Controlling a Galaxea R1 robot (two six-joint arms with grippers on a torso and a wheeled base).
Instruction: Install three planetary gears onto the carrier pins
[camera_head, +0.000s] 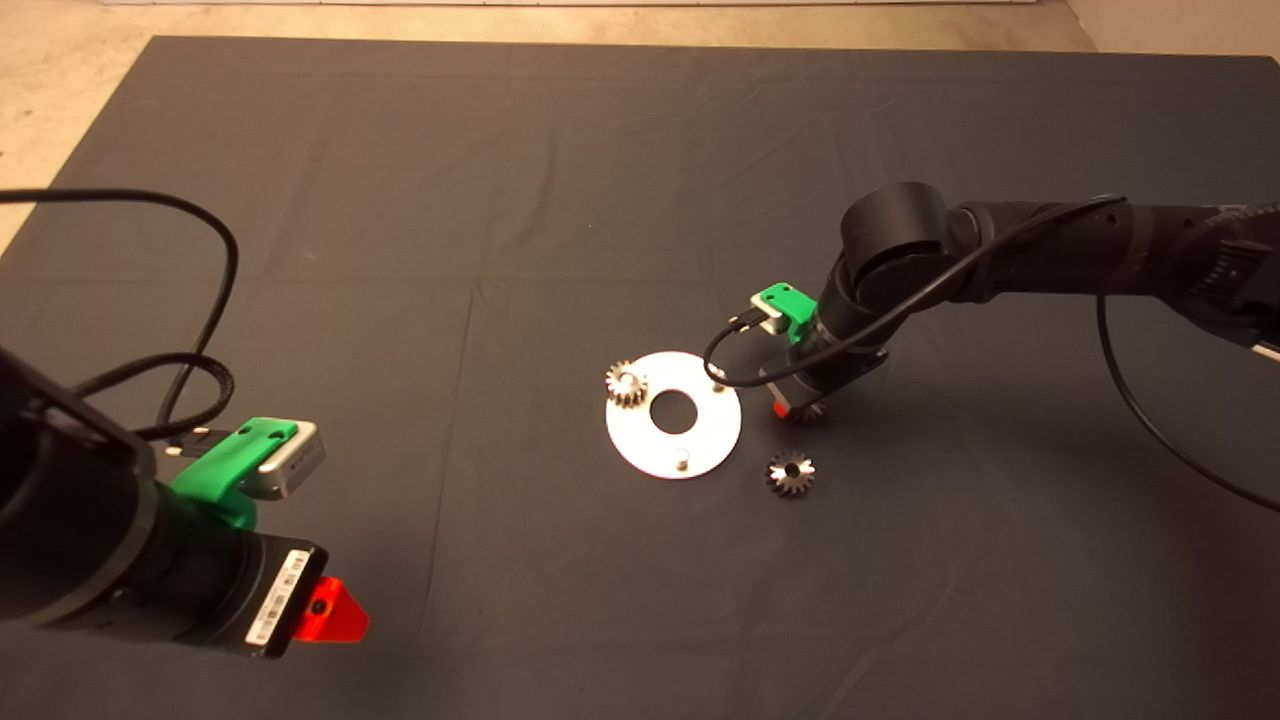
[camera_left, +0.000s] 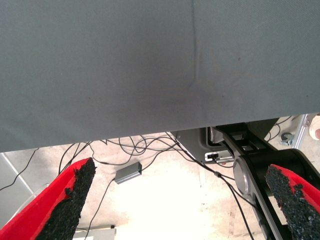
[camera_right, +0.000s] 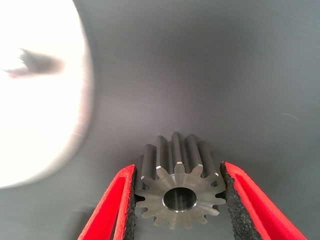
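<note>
Gear (camera_right: 177, 192) sits between our right pincer's (camera_head: 797, 408) pads, which look closed on its teeth, bore axis upright — just off the disc's (camera_head: 700, 440) rim on the right arm's side. Nearest bare pin (camera_head: 718, 386) lies just beside it, toward the disc. One gear (camera_head: 627, 384) already seated, another (camera_head: 790, 473) loose on the mat. Right arm reaches in wrist-down. Left pincer (camera_left: 185, 205) parked at the tabletop's near-left edge — wide open, empty.

1. The head camera looks steeply down on the dark cloth-covered bench (camera_head: 400, 200) from above, taking in both arms.
2. The left wrist camera, low at the near left, faces the mat's edge and the pale floor (camera_left: 165, 200) beyond.
3. The right wrist camera sits very close beside the flat round white disc (camera_right: 35, 90), shared with the head view.
</note>
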